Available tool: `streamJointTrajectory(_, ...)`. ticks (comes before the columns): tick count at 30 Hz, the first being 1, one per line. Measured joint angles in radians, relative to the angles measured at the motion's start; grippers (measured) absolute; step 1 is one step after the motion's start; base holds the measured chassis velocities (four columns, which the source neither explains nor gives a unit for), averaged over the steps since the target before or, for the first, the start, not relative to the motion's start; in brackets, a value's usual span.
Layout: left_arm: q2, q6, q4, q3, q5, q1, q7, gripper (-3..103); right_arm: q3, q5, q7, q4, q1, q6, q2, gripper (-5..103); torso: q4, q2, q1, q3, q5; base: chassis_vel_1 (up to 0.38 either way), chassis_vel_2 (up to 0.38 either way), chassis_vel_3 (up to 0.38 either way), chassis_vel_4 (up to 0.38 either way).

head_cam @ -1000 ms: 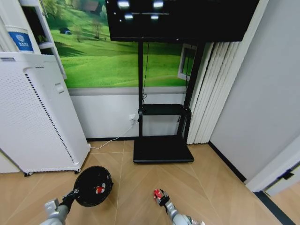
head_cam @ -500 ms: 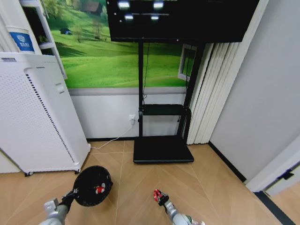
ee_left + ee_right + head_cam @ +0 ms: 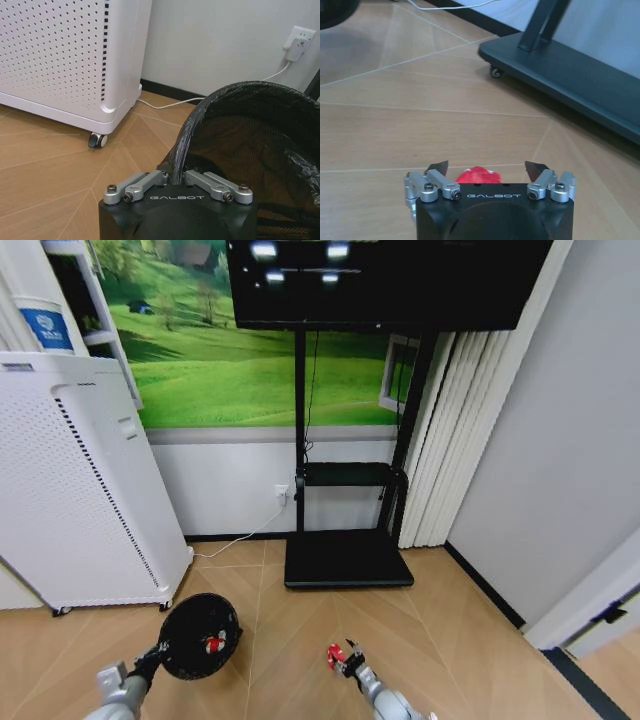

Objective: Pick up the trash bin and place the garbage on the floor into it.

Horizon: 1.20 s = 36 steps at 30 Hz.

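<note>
two grippers work low over the wooden floor, near the robot. at far left stands the white perforated appliance on its casters. just right of it and nearer, the left gripper holds the trash bin by its rim, fingers together on the black liner edge. inside the bin lies a red-and-white scrap. further right, the right gripper hangs just above the floor with its fingers apart, a red piece of garbage lying between the fingertips. beyond it, far and to the right, sits the black base of the screen stand, against the wall.
</note>
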State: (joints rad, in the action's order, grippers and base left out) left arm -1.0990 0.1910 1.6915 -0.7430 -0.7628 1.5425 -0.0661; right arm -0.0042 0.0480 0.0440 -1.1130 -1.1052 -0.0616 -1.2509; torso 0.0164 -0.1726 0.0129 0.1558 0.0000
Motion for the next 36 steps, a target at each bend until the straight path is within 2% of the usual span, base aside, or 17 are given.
streamJointTrajectory(2, 0.0, 0.0, -0.001, 0.0, 0.001, 0.0, 0.0, 2, -0.024, -0.008, 0.008, 0.009, 0.012, 0.006, -0.001, 97, -0.0001, 0.0, 0.0, 0.0, 0.0, 0.0, 0.0, 0.0, 0.0)
streamJointTrajectory(5, 0.0, -0.001, -0.002, 0.0, 0.001, 0.002, 0.0, 2, -0.054, -0.013, 0.012, 0.033, 0.032, 0.009, -0.009, 100, -0.0001, 0.0, 0.0, 0.0, 0.0, 0.0, 0.0, 0.0, 0.0)
streamJointTrajectory(14, -0.008, -0.007, 0.001, -0.014, 0.002, 0.017, 0.006, 2, -0.1, 0.002, 0.017, 0.15, 0.105, -0.002, -0.047, 100, -0.0003, 0.0, 0.0, 0.0, 0.0, 0.0, 0.0, 0.0, 0.0)
streamJointTrajectory(30, -0.011, -0.015, 0.004, -0.011, -0.006, 0.008, 0.01, 2, -0.073, 0.064, 0.02, 0.293, 0.156, -0.032, -0.072, 100, 0.0, 0.0, 0.0, 0.0, 0.0001, 0.0, 0.0, 0.0, 0.0)
streamJointTrajectory(31, -0.011, -0.016, 0.004, -0.011, -0.008, 0.008, 0.01, 2, -0.07, 0.082, 0.02, 0.315, 0.162, -0.041, -0.078, 103, -0.0001, 0.0, 0.0, 0.0, 0.0, 0.0, 0.0, 0.0, 0.0)
streamJointTrajectory(35, -0.009, -0.018, 0.004, -0.015, -0.012, 0.009, 0.011, 2, -0.065, 0.107, 0.024, 0.35, 0.174, -0.065, -0.09, 91, -0.0001, 0.0, 0.0, 0.0, -0.0001, 0.0, 0.0, 0.0, 0.0)
streamJointTrajectory(36, -0.009, -0.018, 0.004, -0.016, -0.012, 0.01, 0.011, 2, -0.064, 0.107, 0.025, 0.353, 0.175, -0.067, -0.092, 91, -0.0001, 0.0, 0.0, 0.0, -0.0001, 0.0, 0.0, 0.0, 0.0)
